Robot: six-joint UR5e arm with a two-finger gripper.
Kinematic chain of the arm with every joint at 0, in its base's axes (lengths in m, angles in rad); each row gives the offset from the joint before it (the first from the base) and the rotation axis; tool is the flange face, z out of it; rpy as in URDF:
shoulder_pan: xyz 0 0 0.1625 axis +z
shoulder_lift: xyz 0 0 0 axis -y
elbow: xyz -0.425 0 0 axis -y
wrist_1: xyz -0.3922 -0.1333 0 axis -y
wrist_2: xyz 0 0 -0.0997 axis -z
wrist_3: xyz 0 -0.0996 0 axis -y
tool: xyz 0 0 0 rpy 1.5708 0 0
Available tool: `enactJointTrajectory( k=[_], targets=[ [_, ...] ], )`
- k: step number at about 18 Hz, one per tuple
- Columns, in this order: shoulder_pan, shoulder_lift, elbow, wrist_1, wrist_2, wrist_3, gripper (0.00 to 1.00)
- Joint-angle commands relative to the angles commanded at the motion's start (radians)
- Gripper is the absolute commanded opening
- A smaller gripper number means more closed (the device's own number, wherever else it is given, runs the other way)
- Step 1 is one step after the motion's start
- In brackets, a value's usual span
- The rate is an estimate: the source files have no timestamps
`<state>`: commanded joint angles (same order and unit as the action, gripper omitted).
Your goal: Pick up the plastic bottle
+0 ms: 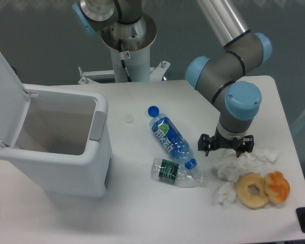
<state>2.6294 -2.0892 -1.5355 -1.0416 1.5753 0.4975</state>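
Nearest: two donuts [263, 189] and crumpled tissue [239, 165] at the table's [142, 218] front right, clutter only.

Crushed bottle [177, 173] lies flat just in front of the target, near its capped end; can't tell if they touch. Probably a distractor for selection.

Bottle [171, 138] lies on its side mid-table, diagonal, cap toward the front right. Lying flat, so likely a top-down grasp across the body.

Hand [226, 145] hangs right of the bottle, above the tissue, apart from it, holding nothing. Fingers look spread, pointing down. Reads as pre-grasp; needs to shift left.

Loose cap [153, 110] just beyond the bottle's base. Open-lidded bin [66, 147] at left.
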Motion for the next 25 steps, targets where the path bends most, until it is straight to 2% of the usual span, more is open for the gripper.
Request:
enactJointTrajectory(
  k=[10, 25],
  targets=[
    [-0.057, -0.014, -0.023, 0.011, 0.02, -0.183, 1.0],
    [-0.068, -0.023, -0.075, 0.058, 0.028, -0.188, 1.0]
  ],
)
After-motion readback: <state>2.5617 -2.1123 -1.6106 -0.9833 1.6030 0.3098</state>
